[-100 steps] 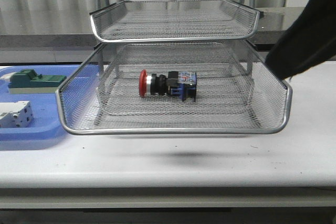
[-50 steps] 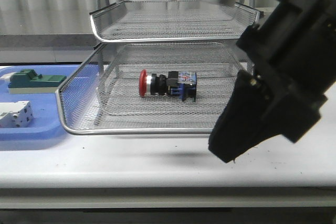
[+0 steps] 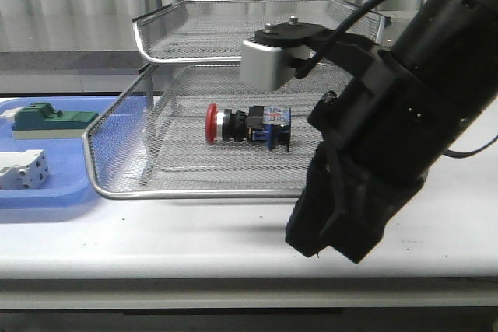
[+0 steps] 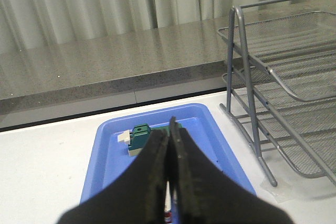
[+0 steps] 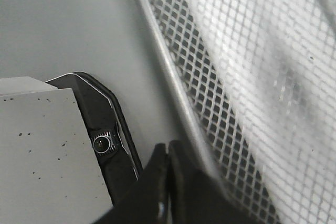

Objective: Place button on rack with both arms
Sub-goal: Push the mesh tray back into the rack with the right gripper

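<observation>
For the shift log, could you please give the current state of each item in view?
button: lying on its side in the rack's lower tray, not held
rack: upright, upper tray empty
left gripper: shut, empty, above the blue tray
right gripper: shut, empty
green block: resting in the blue tray

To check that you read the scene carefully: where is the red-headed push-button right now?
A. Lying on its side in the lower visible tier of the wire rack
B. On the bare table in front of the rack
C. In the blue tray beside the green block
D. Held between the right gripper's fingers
A: the button lies on its side on the mesh of the rack, in its lower visible tier, with no gripper touching it.
</observation>
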